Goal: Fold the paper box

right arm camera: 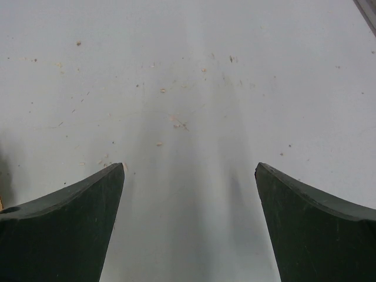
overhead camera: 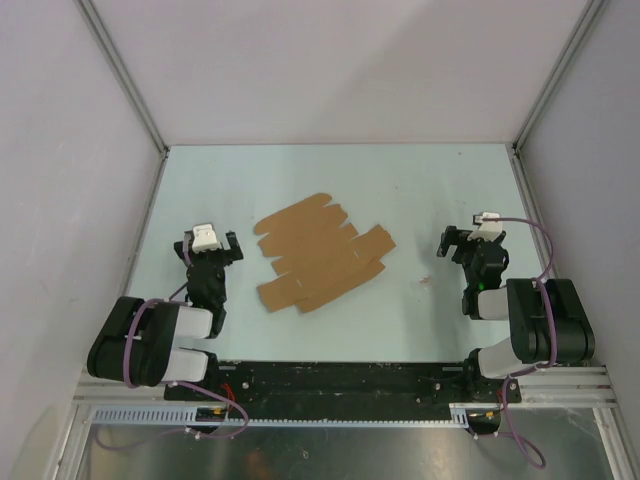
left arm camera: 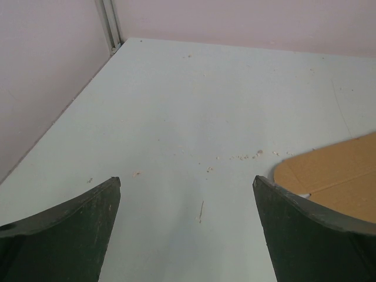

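Observation:
The paper box [overhead camera: 320, 252] is a flat brown die-cut cardboard sheet with flaps and tabs, lying on the pale table between the two arms. A rounded corner of the paper box [left arm camera: 338, 176] shows at the right of the left wrist view, beside the right finger. My left gripper [overhead camera: 208, 245] sits to the left of the sheet, open, with only bare table between its fingers [left arm camera: 187, 179]. On the other side, well apart from the sheet, my right gripper [overhead camera: 472, 238] is open too, and its fingers [right arm camera: 189, 167] hold nothing.
White walls with metal corner posts [overhead camera: 125, 75] enclose the table on three sides. A black rail [overhead camera: 340, 380] with cables runs along the near edge by the arm bases. Small crumbs [left arm camera: 241, 157] dot the table surface.

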